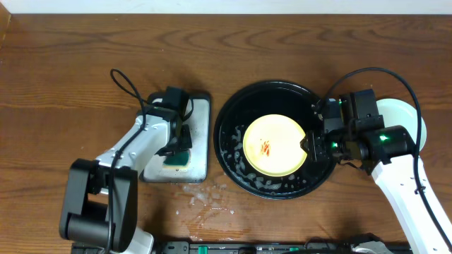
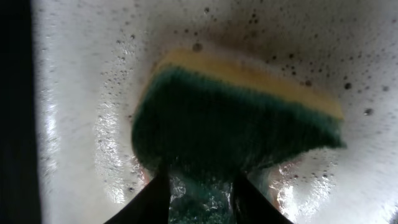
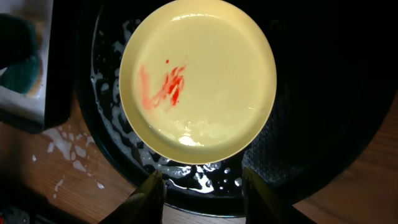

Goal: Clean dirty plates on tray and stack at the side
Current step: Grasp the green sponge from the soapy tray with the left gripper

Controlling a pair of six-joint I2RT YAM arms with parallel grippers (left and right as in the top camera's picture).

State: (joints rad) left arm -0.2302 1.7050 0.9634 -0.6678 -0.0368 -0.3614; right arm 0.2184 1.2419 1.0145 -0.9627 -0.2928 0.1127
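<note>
Overhead only: pale plate (image 1: 404, 116) outside tray (image 1: 232, 120)

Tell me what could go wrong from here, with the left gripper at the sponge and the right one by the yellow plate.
1. The left gripper is closing on only the near edge of the wet sponge; it may slip out on lifting.
2. The yellow plate lies unheld on the soapy black tray, the right gripper open beside its rim; scrubbing could slide it.
</note>
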